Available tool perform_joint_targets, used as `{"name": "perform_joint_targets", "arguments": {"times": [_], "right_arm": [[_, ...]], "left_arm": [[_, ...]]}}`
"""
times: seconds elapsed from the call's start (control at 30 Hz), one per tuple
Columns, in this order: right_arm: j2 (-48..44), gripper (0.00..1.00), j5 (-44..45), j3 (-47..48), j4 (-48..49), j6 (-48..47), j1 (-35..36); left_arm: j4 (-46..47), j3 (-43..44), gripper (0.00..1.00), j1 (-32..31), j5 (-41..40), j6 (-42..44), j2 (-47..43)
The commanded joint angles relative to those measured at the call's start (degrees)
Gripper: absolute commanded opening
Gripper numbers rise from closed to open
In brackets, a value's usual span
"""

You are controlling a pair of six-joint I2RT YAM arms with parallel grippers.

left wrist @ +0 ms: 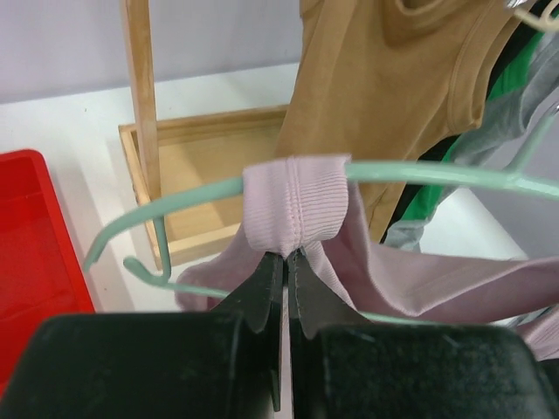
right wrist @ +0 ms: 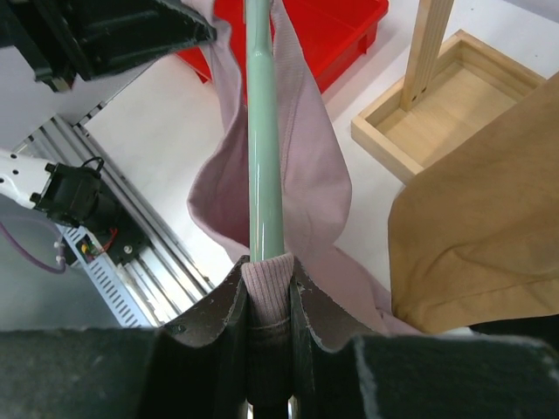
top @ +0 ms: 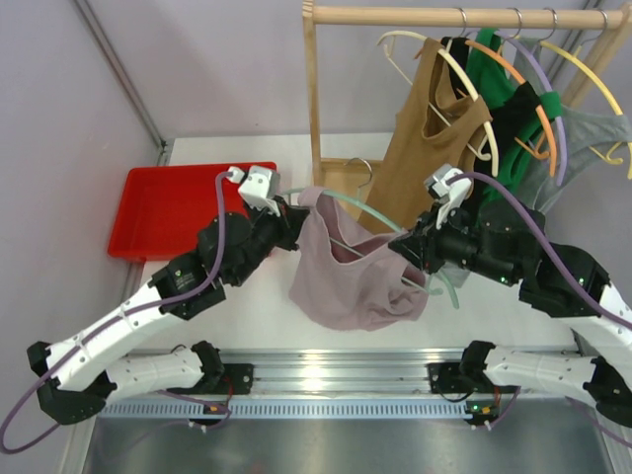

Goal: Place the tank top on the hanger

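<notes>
Presently my left gripper (left wrist: 286,262) is closed almost to nothing, pinching the ribbed strap of the tank top (left wrist: 297,205) just below where that strap loops over the hanger (left wrist: 437,173). My right gripper (right wrist: 269,284) is clamped on the other strap, with the hanger's arm running into the fold. Whether its pads also bear on plastic, I cannot tell. The garment hangs between both hands, above the table (top: 262,311).

Assessment: the fabric is light, limp and stretchy, and likely to slide along smooth plastic. Hold it by the doubled ribbed hems, not the loose body. The hanger looks thin and may flex.
</notes>
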Motion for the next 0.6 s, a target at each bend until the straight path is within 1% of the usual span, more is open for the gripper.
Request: {"name": "perform_joint_targets", "arguments": {"times": [0.0, 0.07, 0.2, 0.37, 0.4, 0.57], "right_arm": [[-0.81, 0.00, -0.60, 0.60, 4.56, 0.19, -0.29], [-1.43, 0.00, 0.28, 0.07, 5.09, 0.80, -0.28], [-2.05, 0.00, 2.74, 2.61, 4.48, 0.54, -0.37], [0.75, 0.00, 3.10, 10.96, 2.02, -0.25, -0.28], [1.46, 0.00, 2.84, 13.93, 1.41, -0.51, -0.28], [5.24, 0.00, 3.53, 20.80, -1.15, -2.09, -0.28]], "left_arm": [[-1.19, 7.22, 0.00, 0.10, -0.56, 1.93, 1.26], [-1.99, 9.33, 0.00, 0.10, 0.05, 2.11, 2.05], [-2.34, 10.22, 0.00, 0.10, 0.84, 2.02, 2.32], [-4.36, 13.64, 0.00, 0.10, 0.76, 1.84, 4.51], [-5.41, 15.73, 0.00, 0.10, 0.50, 2.11, 5.13], [-7.35, 22.60, 0.02, 0.10, -0.38, 3.77, 9.60]]}}
